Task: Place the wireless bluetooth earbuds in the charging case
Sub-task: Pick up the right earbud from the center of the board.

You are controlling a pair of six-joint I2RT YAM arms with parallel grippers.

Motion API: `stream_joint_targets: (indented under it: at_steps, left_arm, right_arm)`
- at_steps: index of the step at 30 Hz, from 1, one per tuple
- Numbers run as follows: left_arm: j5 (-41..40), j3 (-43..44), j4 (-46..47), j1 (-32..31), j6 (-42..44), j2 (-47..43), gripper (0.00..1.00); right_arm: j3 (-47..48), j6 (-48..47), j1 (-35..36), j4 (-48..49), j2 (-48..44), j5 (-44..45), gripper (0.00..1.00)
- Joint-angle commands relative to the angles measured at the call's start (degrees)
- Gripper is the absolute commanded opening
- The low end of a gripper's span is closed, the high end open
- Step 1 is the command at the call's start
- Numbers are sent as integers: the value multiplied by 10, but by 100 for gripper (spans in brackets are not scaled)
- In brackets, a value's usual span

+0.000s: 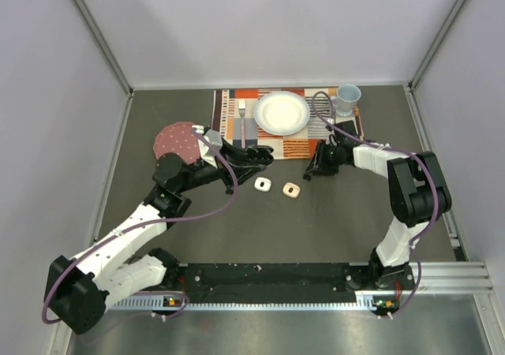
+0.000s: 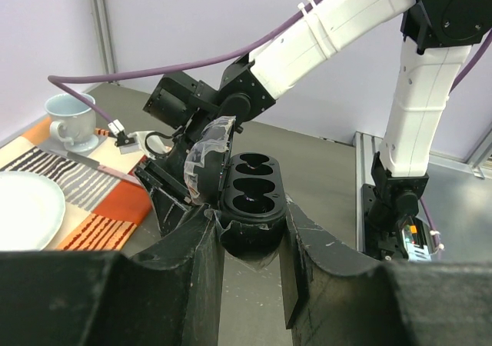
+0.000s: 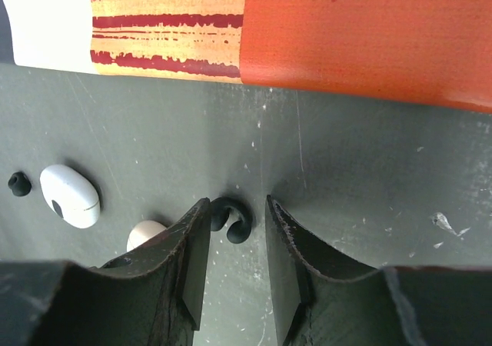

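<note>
My left gripper (image 1: 264,155) is shut on a black charging case (image 2: 254,200) and holds it above the table, lid open, two wells showing empty. My right gripper (image 3: 234,207) is open and low over the table just below the placemat. A black earbud (image 3: 231,219) lies between its fingers, close against the left finger (image 3: 192,246). A white case (image 3: 71,196), a second black earbud (image 3: 19,183) and a pale pink case (image 3: 146,233), half hidden by the finger, lie to its left. The right gripper (image 1: 316,168) is just right of the held case.
A white case (image 1: 262,184) and a pink case (image 1: 291,190) lie on the table between the arms. Behind them a striped placemat (image 1: 229,110) holds a plate (image 1: 282,112), a fork (image 1: 242,118) and a mug (image 1: 347,97). A dark red disc (image 1: 177,140) lies at left.
</note>
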Motion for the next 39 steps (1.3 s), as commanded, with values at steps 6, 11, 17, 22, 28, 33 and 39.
stream_joint_targets:
  at_steps: [6, 11, 17, 22, 28, 33, 39]
  left_arm:
    - [6, 14, 23, 0, -6, 7, 0]
    - [8, 15, 24, 0, -8, 11, 0]
    - [8, 14, 26, 0, -15, 12, 0]
    - [6, 14, 25, 0, -15, 12, 0]
    - [7, 16, 25, 0, -14, 14, 0]
    - [7, 15, 20, 0, -12, 13, 0]
    - [4, 14, 17, 0, -10, 12, 0]
  right_arm:
    - [-23, -25, 21, 2, -6, 37, 33]
    - [-33, -26, 23, 0, -13, 43, 32]
    - [-40, -27, 24, -1, -22, 43, 31]
    - [-41, -30, 27, -1, -23, 44, 27]
    - [-40, -28, 31, 1, -20, 41, 27]
    - [-40, -28, 37, 0, -21, 39, 27]
    - [-44, -30, 41, 0, -22, 40, 27]
